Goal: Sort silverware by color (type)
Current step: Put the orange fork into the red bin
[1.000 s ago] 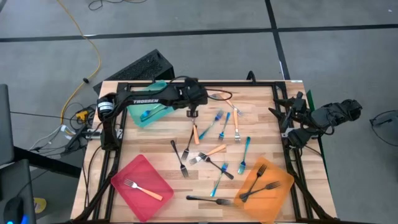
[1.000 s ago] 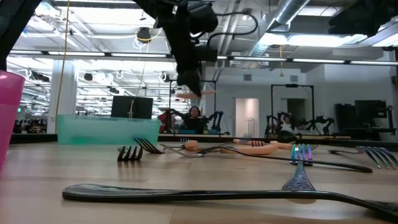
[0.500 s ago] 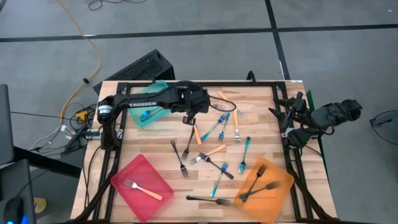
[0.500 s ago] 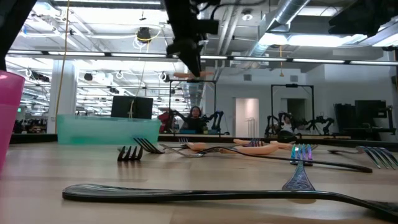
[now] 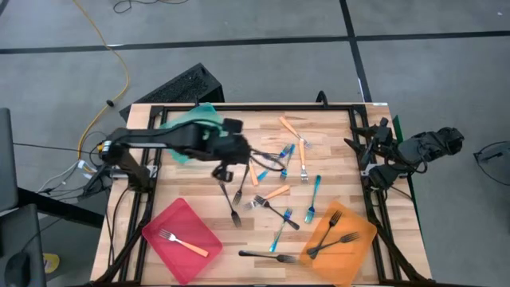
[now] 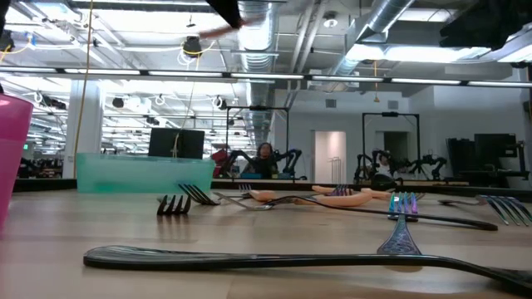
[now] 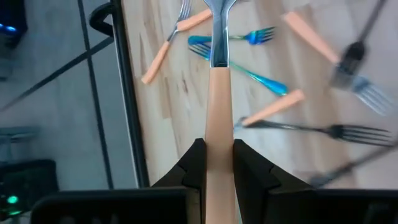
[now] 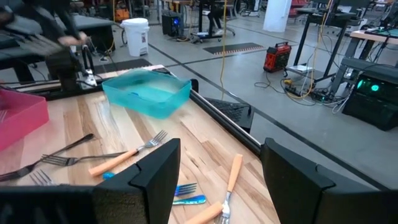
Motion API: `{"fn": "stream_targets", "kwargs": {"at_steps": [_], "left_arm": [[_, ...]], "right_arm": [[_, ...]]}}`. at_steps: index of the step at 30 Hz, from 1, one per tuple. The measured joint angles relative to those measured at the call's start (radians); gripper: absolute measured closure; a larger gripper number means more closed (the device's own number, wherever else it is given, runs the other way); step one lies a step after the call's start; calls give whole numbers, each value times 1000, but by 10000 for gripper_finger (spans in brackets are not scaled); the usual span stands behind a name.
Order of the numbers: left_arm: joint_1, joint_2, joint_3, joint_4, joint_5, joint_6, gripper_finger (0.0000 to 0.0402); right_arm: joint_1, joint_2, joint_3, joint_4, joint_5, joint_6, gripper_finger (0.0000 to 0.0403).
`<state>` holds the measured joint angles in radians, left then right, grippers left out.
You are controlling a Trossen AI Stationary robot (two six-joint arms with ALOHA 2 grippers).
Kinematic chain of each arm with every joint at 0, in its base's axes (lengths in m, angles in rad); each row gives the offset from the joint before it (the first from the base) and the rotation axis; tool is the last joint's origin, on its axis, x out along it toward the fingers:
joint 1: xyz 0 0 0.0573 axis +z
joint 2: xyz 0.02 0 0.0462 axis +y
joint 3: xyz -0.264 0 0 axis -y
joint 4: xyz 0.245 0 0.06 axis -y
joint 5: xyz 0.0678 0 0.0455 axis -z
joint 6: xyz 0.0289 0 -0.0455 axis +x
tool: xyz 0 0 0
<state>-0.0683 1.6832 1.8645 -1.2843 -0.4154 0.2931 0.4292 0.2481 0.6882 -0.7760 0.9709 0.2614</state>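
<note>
My left gripper [image 5: 223,172] hangs above the table's middle left, shut on an orange-handled fork [image 7: 219,118] whose metal tine end [image 7: 217,15] sticks out ahead of the fingers. Loose silverware lies on the wood: blue forks [image 5: 315,195], orange-handled forks [image 5: 271,194] and black forks [image 5: 267,256]. A teal tray [image 5: 199,115] stands at the far left. In the red tray [image 5: 187,227] at the near left lies one orange-handled fork [image 5: 182,242]. An orange tray [image 5: 358,227] at the near right holds black forks. My right gripper [image 8: 217,186] waits open at the table's right edge. My left gripper pinches the fork's orange handle [image 7: 219,155] between its two fingers [image 7: 196,165]. The handle runs along the fingers, and the tine end points away past their tips. The fingers slant downward. The fork is lifted clear of the table.
A black metal frame [image 5: 151,207] borders the table top. The loose forks crowd the table's middle, between the trays. Bare wood shows along the far edge [image 5: 327,119] and between the red and orange trays. Cables and a dark box [image 5: 179,84] lie on the floor beyond the far left corner.
My left gripper has risen, still shut on the orange-handled fork, and has swung from beside the teal tray toward the table's left and near side. In the low view it has climbed almost out of the picture's top. The forks on the table have stayed put.
</note>
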Motion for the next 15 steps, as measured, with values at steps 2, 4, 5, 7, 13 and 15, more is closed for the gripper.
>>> {"fn": "stream_targets", "kwargs": {"at_steps": [2, 4, 5, 7, 13, 15], "left_arm": [[-37, -39, 0, -64, 0, -62, 369], [-77, -68, 0, -125, 0, -153, 369], [-96, -79, 0, -148, 0, -196, 369], [-140, -94, 0, -199, -1, -281, 369], [-291, -98, -12, -284, -6, -437, 369], [-348, -98, -30, -280, 19, -438, 369]], "right_arm": [[0, 0, 0, -2, 0, 0, 161], [0, 0, 0, -2, 0, 0, 161], [0, 0, 0, -3, 0, 0, 161], [0, 0, 0, -5, 0, 0, 161], [0, 0, 0, -7, 0, 1, 161], [0, 0, 0, -7, 0, 1, 161]]}}
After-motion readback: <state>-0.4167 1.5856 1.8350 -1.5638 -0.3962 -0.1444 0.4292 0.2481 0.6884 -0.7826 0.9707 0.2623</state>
